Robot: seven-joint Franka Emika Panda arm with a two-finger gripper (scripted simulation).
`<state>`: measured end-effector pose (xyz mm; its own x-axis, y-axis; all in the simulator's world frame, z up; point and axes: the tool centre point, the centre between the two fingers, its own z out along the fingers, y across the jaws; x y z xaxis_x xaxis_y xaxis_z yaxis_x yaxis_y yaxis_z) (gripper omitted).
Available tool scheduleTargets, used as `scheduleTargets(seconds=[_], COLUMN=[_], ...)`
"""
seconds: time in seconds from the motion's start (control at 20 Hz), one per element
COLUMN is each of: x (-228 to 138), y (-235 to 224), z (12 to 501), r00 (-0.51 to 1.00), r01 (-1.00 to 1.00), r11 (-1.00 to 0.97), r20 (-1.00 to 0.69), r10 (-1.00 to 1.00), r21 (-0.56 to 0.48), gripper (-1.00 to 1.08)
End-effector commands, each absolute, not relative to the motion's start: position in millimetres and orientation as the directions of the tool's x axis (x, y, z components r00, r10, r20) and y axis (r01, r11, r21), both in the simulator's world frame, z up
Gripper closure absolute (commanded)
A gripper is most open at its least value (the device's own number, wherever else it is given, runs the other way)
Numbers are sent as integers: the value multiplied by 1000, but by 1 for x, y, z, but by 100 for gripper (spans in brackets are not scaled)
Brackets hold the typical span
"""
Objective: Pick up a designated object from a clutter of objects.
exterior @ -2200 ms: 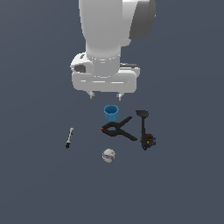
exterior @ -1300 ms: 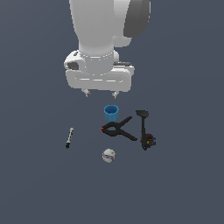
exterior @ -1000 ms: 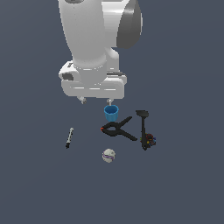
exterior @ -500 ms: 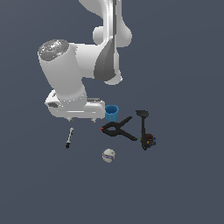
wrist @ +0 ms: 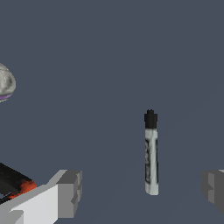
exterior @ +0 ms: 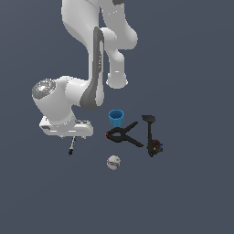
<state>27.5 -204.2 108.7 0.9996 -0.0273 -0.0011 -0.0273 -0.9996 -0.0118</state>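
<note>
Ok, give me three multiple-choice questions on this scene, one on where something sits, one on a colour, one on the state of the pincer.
1. The thin grey-barrelled pen with one black end lies:
A. between the pincer's fingers
B. inside the cup
C. on the ball

2. The small cup is:
A. red
B. blue
C. white

3. The pincer is:
A. shut on the pen
B. holding the ball
C. open

Answers: 1 A, wrist view shows the pen in the gap. 2 B, exterior view shows blue. 3 C, fingers stand apart from the pen.

White rounded arm [exterior: 87, 50], dark grey joint bands; claw [wrist: 140, 190] fingers grey, blocky.
</note>
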Motion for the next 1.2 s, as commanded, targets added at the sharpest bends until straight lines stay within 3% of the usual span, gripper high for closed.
scheduleTargets(seconds=[0.0,0.4,1.15], x=[24,16,14], y=[-218,-240,-240], z=[91,61,20], r00=[1000,1000,1000], r01=[-20,-10,-10], r11=[-1000,-1000,-1000], r20=[1,0,0], r10=[-20,-10,-10], r21=[-8,0,0], gripper=[-92,-92,-92])
